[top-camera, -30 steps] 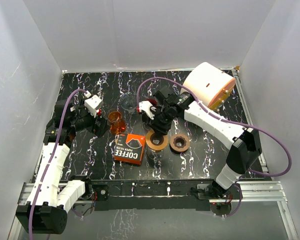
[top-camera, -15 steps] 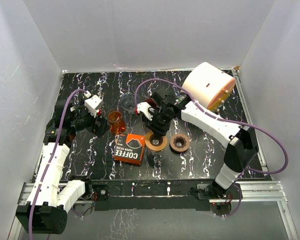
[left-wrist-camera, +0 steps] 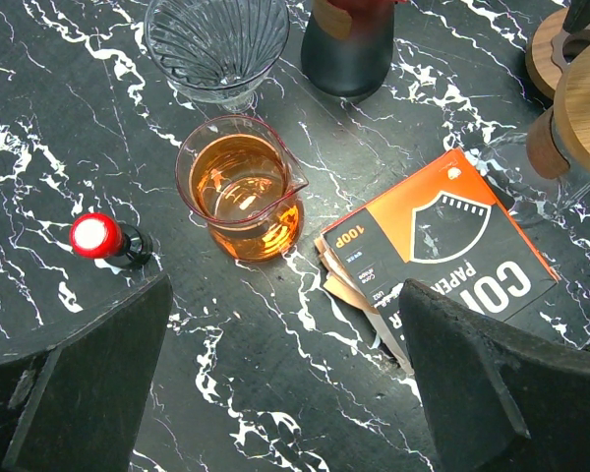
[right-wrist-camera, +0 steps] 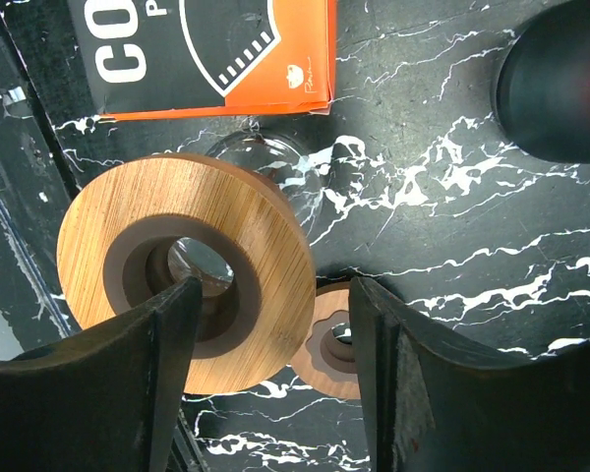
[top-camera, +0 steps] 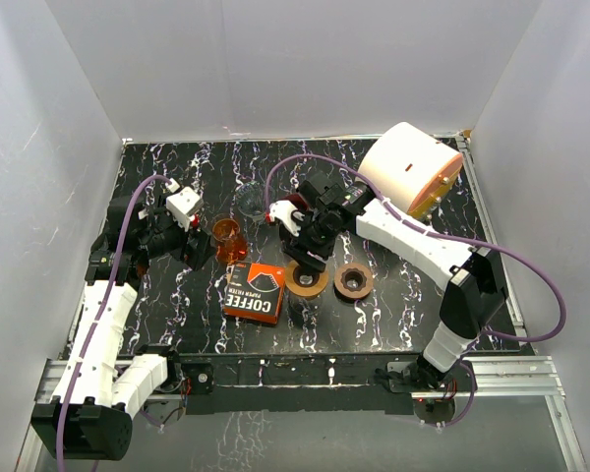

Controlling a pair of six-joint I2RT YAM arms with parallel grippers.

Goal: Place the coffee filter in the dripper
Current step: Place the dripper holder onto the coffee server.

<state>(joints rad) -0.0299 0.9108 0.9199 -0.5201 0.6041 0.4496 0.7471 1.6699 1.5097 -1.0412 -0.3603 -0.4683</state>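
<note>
The left gripper [left-wrist-camera: 285,334] hangs wide and empty on the near side of the orange glass jug [left-wrist-camera: 241,197]. Its right finger hides a corner of the coffee filter box [left-wrist-camera: 442,231], where paper filters [left-wrist-camera: 354,285] poke out. The glass dripper [left-wrist-camera: 216,44], cut off by the frame, stands just beyond the jug. The right gripper [right-wrist-camera: 275,290] is spread wide and empty over a wooden ring [right-wrist-camera: 192,275], which hides most of the glass beneath.

Filter box [right-wrist-camera: 208,51] cut off above

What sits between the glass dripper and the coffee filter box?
An orange beaker, between the glass dripper and filter box; clearest in the left wrist view.
</note>
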